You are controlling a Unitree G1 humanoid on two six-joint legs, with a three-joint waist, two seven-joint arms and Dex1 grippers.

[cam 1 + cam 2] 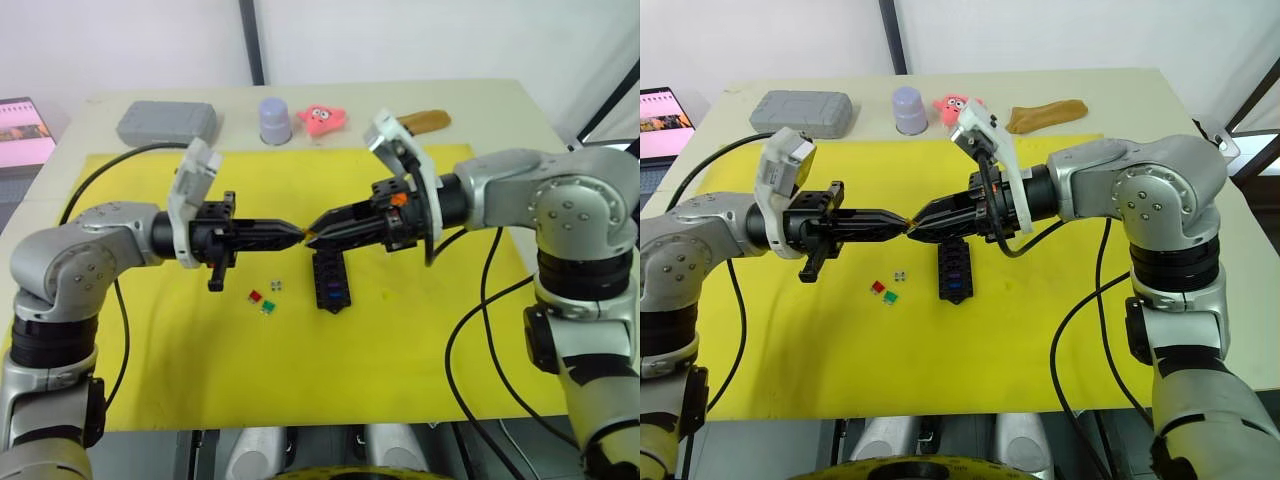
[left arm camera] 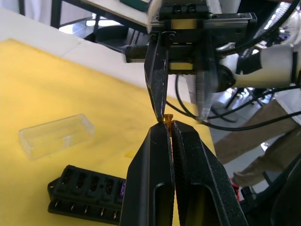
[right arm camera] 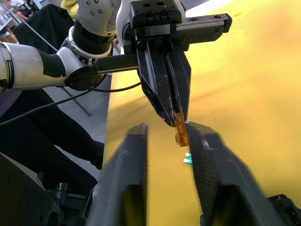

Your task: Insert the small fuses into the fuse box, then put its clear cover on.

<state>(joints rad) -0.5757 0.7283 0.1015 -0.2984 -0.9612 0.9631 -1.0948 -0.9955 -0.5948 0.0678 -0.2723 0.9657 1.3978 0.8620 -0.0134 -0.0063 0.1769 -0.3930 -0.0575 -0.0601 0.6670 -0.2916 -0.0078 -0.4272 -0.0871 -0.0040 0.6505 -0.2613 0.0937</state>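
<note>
Above the black fuse box (image 1: pixel 327 280) my two grippers meet tip to tip. My left gripper (image 1: pixel 300 233) is shut on a small orange-yellow fuse (image 3: pixel 180 129), which sticks out past its fingertips. My right gripper (image 3: pixel 167 128) is open, with one finger on each side of that fuse and one fingertip (image 3: pixel 192 128) close against it. The fuse box lies on the yellow mat with a purple fuse (image 2: pixel 122 188) in one slot. Left of the box lie red (image 1: pixel 255 296), green (image 1: pixel 268 307) and grey (image 1: pixel 277 286) fuses. The clear cover (image 2: pixel 56 135) rests on the mat near the box.
The yellow mat (image 1: pixel 400 350) covers most of the table. Along the back edge stand a grey case (image 1: pixel 167 121), a lavender cup (image 1: pixel 275 120), a pink toy (image 1: pixel 322 117) and a brown object (image 1: pixel 425 121). A laptop (image 1: pixel 22 130) sits off the table's left. Black cables trail from both arms.
</note>
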